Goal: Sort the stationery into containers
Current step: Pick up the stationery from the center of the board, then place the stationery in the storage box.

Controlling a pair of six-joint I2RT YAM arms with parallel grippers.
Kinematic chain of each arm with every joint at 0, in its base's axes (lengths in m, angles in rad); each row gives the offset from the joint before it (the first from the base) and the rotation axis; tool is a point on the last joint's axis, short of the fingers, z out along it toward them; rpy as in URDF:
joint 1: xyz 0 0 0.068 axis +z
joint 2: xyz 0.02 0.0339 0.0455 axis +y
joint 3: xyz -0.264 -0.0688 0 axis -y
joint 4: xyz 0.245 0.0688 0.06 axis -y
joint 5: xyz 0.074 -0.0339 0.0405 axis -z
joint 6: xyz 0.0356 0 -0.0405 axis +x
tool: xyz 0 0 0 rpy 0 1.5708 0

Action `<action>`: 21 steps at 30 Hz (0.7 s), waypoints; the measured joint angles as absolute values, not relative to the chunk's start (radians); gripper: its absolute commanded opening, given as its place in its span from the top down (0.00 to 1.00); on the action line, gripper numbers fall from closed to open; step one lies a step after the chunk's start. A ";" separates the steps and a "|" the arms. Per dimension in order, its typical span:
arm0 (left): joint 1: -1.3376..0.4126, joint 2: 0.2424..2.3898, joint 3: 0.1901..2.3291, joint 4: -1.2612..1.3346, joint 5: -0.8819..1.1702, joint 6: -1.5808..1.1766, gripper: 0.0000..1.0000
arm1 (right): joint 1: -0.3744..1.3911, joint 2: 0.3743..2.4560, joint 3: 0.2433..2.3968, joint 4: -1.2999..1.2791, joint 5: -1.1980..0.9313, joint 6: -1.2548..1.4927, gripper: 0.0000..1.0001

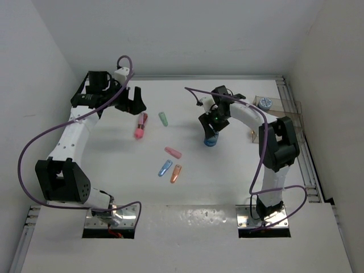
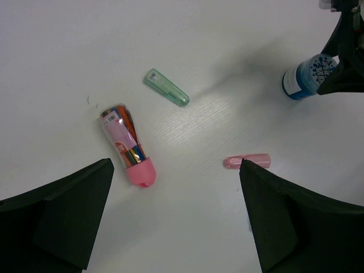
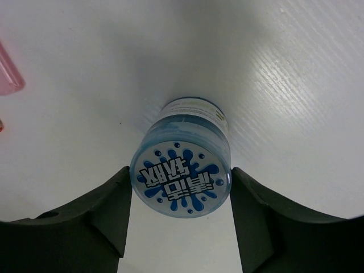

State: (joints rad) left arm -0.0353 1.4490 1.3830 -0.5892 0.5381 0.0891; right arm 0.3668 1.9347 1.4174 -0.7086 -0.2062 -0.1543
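your right claw (image 1: pixel 212 132) pinches blue roll (image 3: pixel 181 170) on both sides, right of desk (image 1: pixel 187 187) centre; roll upright, blue splash-print top. left claw (image 2: pixel 176 199) spread wide above pink stick (image 2: pixel 128 145).

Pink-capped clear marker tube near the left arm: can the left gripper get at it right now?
Probably yes: the open left gripper hangs tilted, high above the pink-capped clear marker tube, nothing between; the green capsule lies apart.
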 measured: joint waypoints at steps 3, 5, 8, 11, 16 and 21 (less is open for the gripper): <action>-0.028 1.449 1.383 -0.588 0.535 0.089 0.00 | 0.354 1.935 1.417 -0.707 -0.215 -0.152 0.67; -0.023 1.451 1.383 -0.587 0.534 0.089 0.00 | 0.343 1.935 1.417 -0.705 -0.216 -0.150 0.73; -0.022 1.456 1.383 -0.578 0.533 0.087 0.00 | 0.319 1.932 1.415 -0.700 -0.216 -0.137 0.85; -0.022 1.463 1.384 -0.564 0.535 0.081 0.00 | 0.262 1.905 1.398 -0.689 -0.205 -0.110 1.00; -0.035 1.485 1.391 -0.528 0.537 0.065 0.00 | 0.085 1.788 1.392 -0.646 -0.132 -0.061 1.00; -0.074 1.491 1.397 -0.482 0.536 0.050 0.00 | -0.061 1.726 1.451 -0.559 0.002 -0.053 1.00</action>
State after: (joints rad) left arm -0.0742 1.4906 1.3972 -0.4820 0.5362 0.0498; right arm -0.0608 1.7264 1.4509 -0.5594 0.0017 -0.0532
